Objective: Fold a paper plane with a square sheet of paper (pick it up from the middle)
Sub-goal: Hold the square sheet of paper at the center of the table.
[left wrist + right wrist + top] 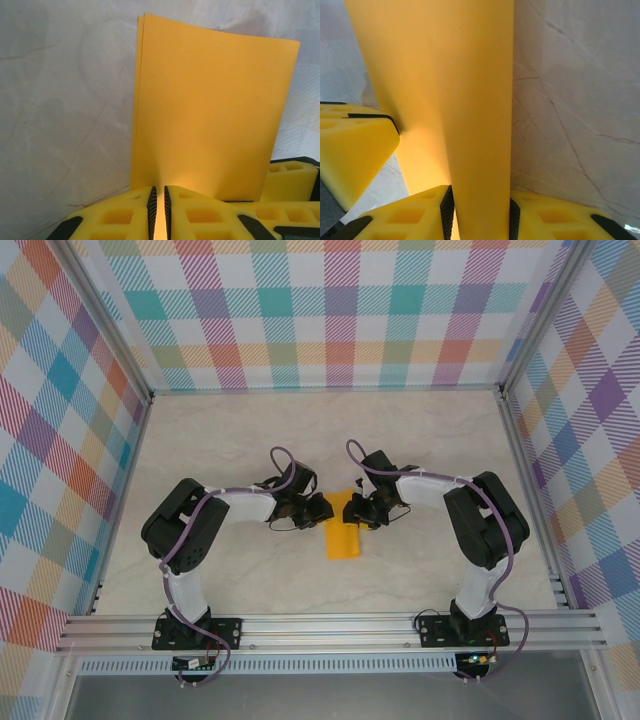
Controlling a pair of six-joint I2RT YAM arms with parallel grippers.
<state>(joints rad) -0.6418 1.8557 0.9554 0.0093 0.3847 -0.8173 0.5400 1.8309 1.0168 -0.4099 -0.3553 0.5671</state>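
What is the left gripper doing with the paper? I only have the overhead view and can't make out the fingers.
Observer: In its wrist camera, the left gripper is at the left side of the paper, with its jaws almost together.
Operator: Is that a single layer?
Observer: No, two edges show at the far left corner, so it is folded over.
Operator: And the right gripper?
Observer: The right gripper holds a wider, curved band of the paper between its pads.

The orange square sheet of paper [343,540] (folded narrow) sits on the bench [230,430], its far end between the left end effector [319,508] and right end effector [358,510].
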